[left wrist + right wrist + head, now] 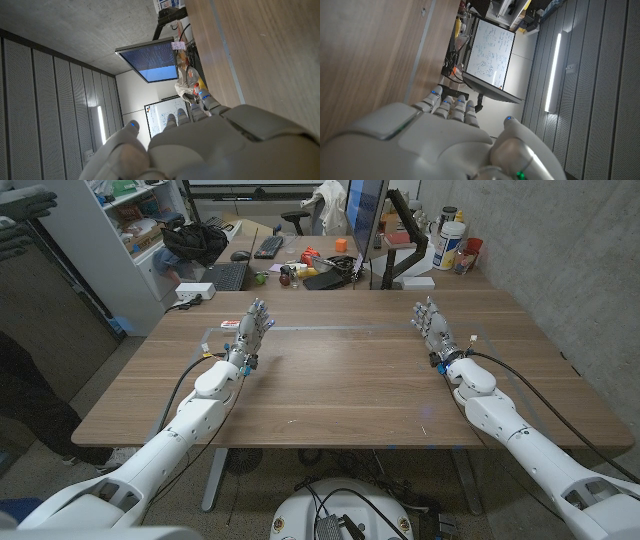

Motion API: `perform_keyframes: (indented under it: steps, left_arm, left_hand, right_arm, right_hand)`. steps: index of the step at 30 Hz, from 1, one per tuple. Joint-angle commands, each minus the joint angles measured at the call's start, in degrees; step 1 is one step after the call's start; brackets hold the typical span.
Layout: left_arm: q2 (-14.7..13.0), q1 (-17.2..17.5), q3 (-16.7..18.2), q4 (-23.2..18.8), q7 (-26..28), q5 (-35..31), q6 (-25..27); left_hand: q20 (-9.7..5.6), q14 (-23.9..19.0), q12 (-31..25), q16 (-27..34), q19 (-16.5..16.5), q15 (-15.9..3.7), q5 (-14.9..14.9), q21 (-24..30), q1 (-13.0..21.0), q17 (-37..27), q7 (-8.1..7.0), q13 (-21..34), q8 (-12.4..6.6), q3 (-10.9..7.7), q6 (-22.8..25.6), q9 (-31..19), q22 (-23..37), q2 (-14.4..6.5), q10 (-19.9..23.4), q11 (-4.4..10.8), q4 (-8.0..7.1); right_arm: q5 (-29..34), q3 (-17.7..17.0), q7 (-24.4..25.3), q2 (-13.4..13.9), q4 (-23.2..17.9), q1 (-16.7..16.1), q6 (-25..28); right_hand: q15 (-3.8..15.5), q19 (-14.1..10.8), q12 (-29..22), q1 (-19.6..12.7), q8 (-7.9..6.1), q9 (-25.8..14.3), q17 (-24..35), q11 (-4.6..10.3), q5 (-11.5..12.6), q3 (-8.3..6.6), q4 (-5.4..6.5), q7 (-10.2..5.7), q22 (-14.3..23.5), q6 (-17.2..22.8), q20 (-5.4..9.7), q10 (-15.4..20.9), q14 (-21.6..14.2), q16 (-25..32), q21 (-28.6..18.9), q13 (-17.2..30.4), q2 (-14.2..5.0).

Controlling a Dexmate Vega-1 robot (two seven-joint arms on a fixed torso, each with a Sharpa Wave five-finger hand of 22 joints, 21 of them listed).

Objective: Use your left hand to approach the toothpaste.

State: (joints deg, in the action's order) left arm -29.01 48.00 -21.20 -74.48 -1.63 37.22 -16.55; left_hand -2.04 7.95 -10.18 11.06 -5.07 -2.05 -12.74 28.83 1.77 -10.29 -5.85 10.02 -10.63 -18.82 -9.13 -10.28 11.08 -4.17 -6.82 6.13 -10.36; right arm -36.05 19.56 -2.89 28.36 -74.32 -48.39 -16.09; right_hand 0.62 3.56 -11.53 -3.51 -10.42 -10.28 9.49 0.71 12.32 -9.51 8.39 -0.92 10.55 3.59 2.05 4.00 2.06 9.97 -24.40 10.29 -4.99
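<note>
The left hand [252, 328] is held up above the brown wooden surface [340, 370], fingers apart, holding nothing. The small white toothpaste tube [228, 326] lies just beside it. A cluttered desk [300, 265] is seen behind. The right hand [433, 325] is spread too.

No writing, brand, number or sign can be read anywhere in these pictures. The whiteboard [492, 52] in the right wrist view carries dark handwriting and sketches, too small and blurred to make out. The monitor [152, 60] in the left wrist view shows rows of pale text on a blue screen, also illegible. A white bottle [452, 246] with a blue label stands on the desk beyond the table's far right corner; its print cannot be read.
</note>
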Motion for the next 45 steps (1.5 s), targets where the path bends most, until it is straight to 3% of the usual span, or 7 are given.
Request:
perform_keyframes:
  steps: [1, 18, 32, 45]
  left_arm:
    - [0.74, -0.24, -0.53, 0.22, -0.17, -0.38, 0.52]
    - [0.39, 0.27, -0.09, -0.61, 3.02, -3.3, -1.17]
    - [-1.16, 0.11, -0.23, -1.19, 7.33, -9.84, -4.26]
    - [-1.98, 0.03, 0.58, -1.06, 8.72, -11.24, -5.07]
  left_hand:
    - [-1.8, 0.38, -0.39, 0.3, -0.36, -2.75, -0.33, 0.34, -0.12, -0.15, 0.05, 0.31, -0.21, -0.41, -0.32, -0.15, 0.08, -5.37, -0.45, 0.09, -0.1]
    - [-1.44, 0.47, -0.31, 0.26, -0.43, -2.55, -0.3, 0.29, -0.13, -0.13, -0.3, 0.32, -0.5, -0.69, 0.51, -0.17, 0.06, -5.44, -0.71, -0.4, -0.03]
    - [-0.7, 0.59, -0.64, 0.21, -0.49, -0.99, -0.27, 0.25, 0.24, -0.13, -0.35, 0.38, -0.84, -1.29, 1.83, -0.28, 0.04, -5.6, 0.1, -1.66, 0.16]
    - [-0.23, 0.76, -0.73, 0.11, -0.79, -0.66, -0.25, 0.13, 0.59, -0.14, -0.54, 0.4, -0.89, -1.77, 2.32, -0.32, 0.03, -5.65, 0.52, -1.62, 0.31]
  right_arm:
    - [3.52, -4.02, -2.99, -3.11, 0.35, -0.78, 1.7]
    - [7.71, -9.11, -5.17, -6.44, -0.83, -2.31, 3.65]
    - [9.99, -10.98, -5.91, -8.48, -1.16, -2.74, 4.29]
    - [11.61, -11.58, -6.58, -9.58, -1.09, -2.61, 4.34]
  right_hand:
    - [0.09, 0.5, -0.22, -0.48, -0.31, -0.17, 0.29, -0.12, 0.25, -0.47, -0.19, 0.01, 0.22, 0.28, 1.78, 0.44, 0.59, 0.22, -0.21, 0.31, -3.57]
    - [0.15, 0.5, -0.27, -1.13, -0.36, -0.16, 0.24, -0.08, 0.14, -0.99, -0.57, -0.01, 0.23, 0.35, 1.81, 0.47, 0.61, 0.23, 0.02, 0.3, -3.65]
    - [0.16, 0.47, -0.28, -1.25, -0.43, -0.16, 0.26, -0.04, 0.04, -1.17, -0.61, -0.01, 0.24, 0.5, 1.8, 0.46, 0.62, 0.24, 0.13, 0.3, -3.6]
    - [0.12, 0.41, -0.34, -1.23, -0.46, -0.17, 0.3, -0.08, -0.09, -1.26, -0.55, 0.07, 0.26, 0.61, 1.78, 0.57, 0.58, 0.29, 0.25, 0.3, -3.47]
